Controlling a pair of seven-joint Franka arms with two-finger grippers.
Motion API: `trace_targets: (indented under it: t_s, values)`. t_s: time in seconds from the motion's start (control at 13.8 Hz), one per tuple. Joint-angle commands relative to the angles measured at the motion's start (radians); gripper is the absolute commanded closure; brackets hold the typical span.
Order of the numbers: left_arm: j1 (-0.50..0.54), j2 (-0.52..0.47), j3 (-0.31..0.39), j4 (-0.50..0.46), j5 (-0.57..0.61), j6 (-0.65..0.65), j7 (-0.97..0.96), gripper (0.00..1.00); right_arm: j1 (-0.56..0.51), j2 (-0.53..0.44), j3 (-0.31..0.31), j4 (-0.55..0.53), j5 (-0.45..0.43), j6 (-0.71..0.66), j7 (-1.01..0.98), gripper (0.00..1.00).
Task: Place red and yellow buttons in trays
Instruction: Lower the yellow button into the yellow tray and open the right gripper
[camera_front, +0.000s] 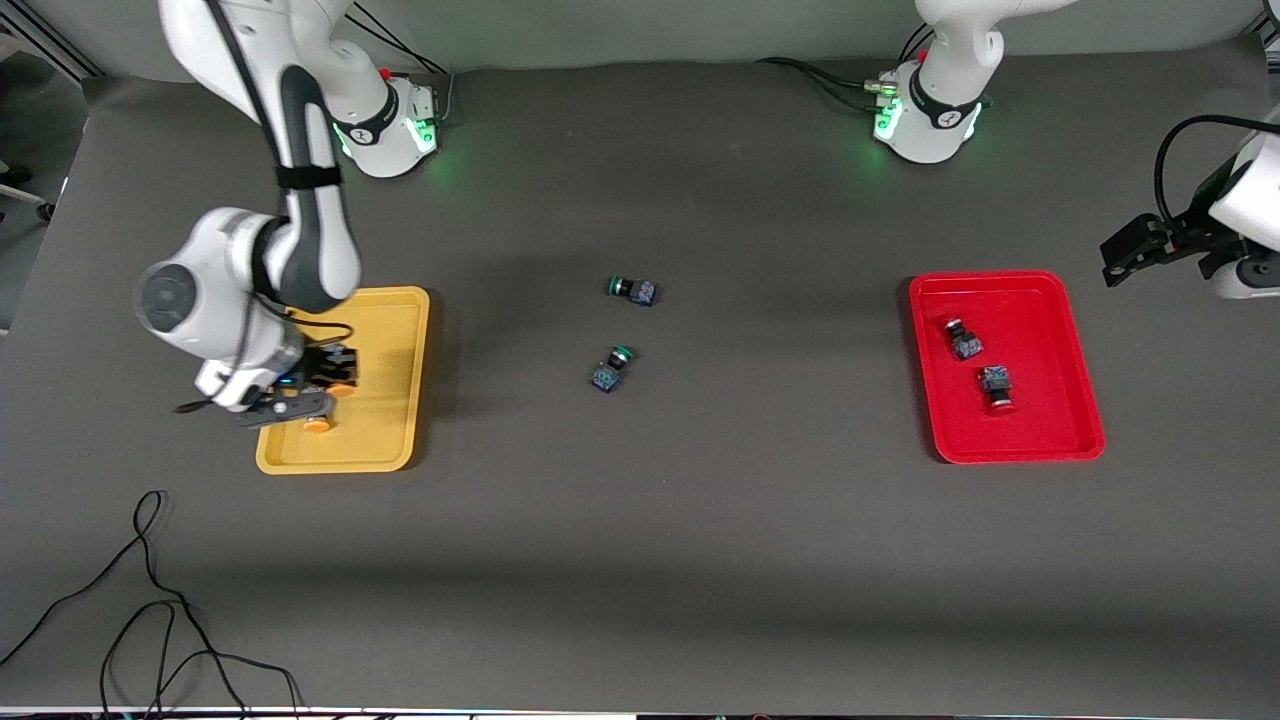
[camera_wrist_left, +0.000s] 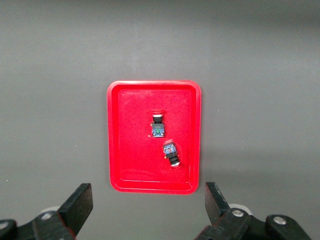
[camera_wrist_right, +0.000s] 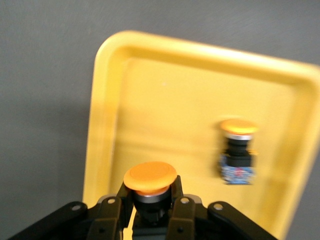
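Note:
My right gripper (camera_front: 303, 412) is over the yellow tray (camera_front: 385, 440) and is shut on a yellow button (camera_wrist_right: 150, 178) with its orange cap up, seen close in the right wrist view between the fingers (camera_wrist_right: 150, 196). A second yellow button (camera_front: 340, 374) lies in that tray; it also shows in the right wrist view (camera_wrist_right: 237, 150). The red tray (camera_front: 1060, 440) holds two red buttons (camera_front: 965, 340) (camera_front: 996, 386), which also show in the left wrist view (camera_wrist_left: 158, 126) (camera_wrist_left: 171, 153). My left gripper (camera_front: 1128, 250) is open and empty, raised at the left arm's end of the table beside the red tray (camera_wrist_left: 115, 150).
Two green-capped buttons (camera_front: 632, 290) (camera_front: 612, 368) lie on the dark mat midway between the trays. Loose black cables (camera_front: 150, 600) trail on the mat near the front camera at the right arm's end.

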Motion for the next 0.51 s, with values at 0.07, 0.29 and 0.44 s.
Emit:
trace_targets:
  t_s: [0.07, 0.29, 0.44]
  values:
    - [-0.006, 0.021, 0.005, 0.033, 0.008, -0.032, 0.019, 0.0, -0.064, 0.132, 0.077, 0.023, 0.158, 0.032, -0.116, 0.83]
    - [-0.007, 0.021, 0.003, 0.035, 0.008, -0.035, 0.019, 0.0, -0.067, 0.149, 0.099, 0.028, 0.184, 0.035, -0.113, 0.06]
    - [-0.006, 0.026, 0.003, 0.033, 0.008, -0.052, 0.022, 0.0, -0.067, 0.131, 0.093, 0.045, 0.184, 0.026, -0.104, 0.0]
